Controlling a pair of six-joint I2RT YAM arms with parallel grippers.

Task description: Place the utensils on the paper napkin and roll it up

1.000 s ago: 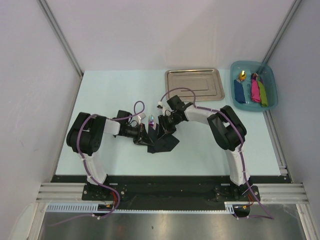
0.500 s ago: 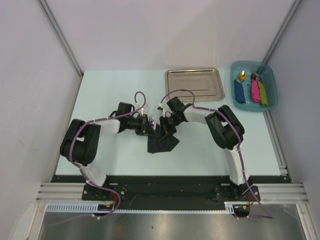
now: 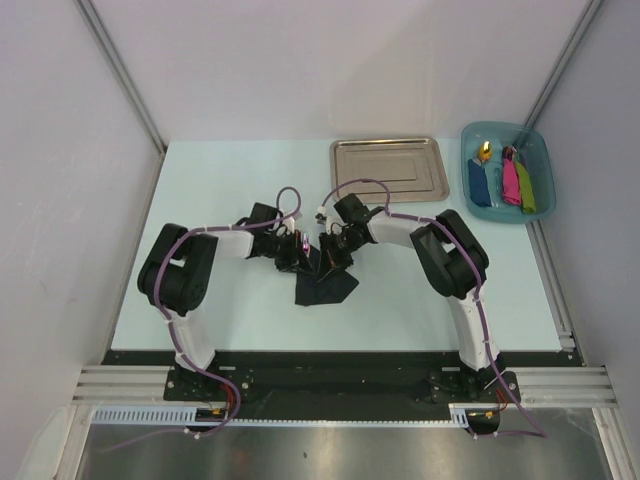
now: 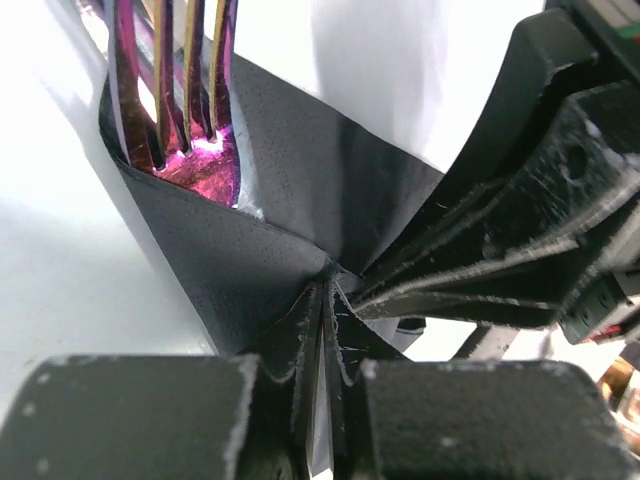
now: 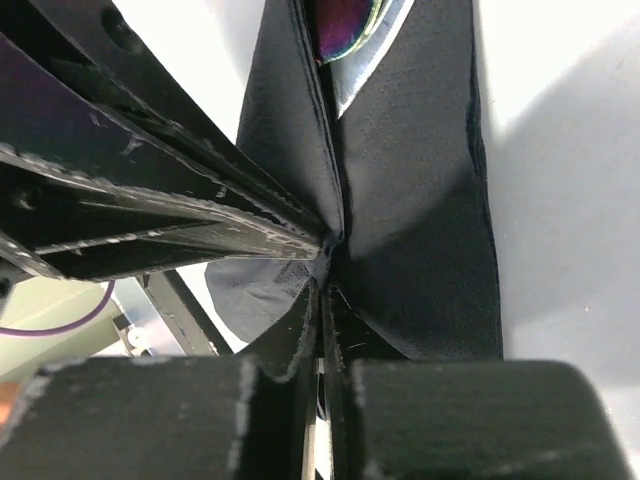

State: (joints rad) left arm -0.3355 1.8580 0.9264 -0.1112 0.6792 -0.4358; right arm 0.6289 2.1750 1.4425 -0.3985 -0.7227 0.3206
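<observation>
The table [image 3: 200,190] was bounded by walls [image 3: 60,200] on the left, far and right sides, and by the arm bases along the near edge. A steel tray [image 3: 390,170] lay at the far edge, right of centre. A teal bin [image 3: 545,150] stood just beside it in the far right corner. Bare surface lay open to the left, right and near side of the work area. Both arms reached inward and met at mid-table.

The paper napkin [image 3: 325,285] lay near the table centre, well apart from every edge. It was black, thin and creased, gathered upward into folds at its far end, with a flatter corner spread toward the near side. The left gripper [image 4: 325,300] had its fingers pressed together, pinching a napkin fold. The right gripper [image 5: 322,285] likewise had its fingers pressed together on a fold. The two fingertip pairs met almost tip to tip.

The fork [image 4: 185,90] sat inside the napkin pocket, its tines projecting past the paper edge. The metal showed a gold-to-magenta sheen. The right wrist view showed a glossy purplish utensil end [image 5: 345,25] emerging from the fold; whether it belonged to the fork could not be told.

Count: one napkin, one fork with four tines, one tray, one bin. The bin held one blue item [image 3: 479,183], one pink item [image 3: 511,182], one green item [image 3: 526,190] and one yellow item [image 3: 485,152].
</observation>
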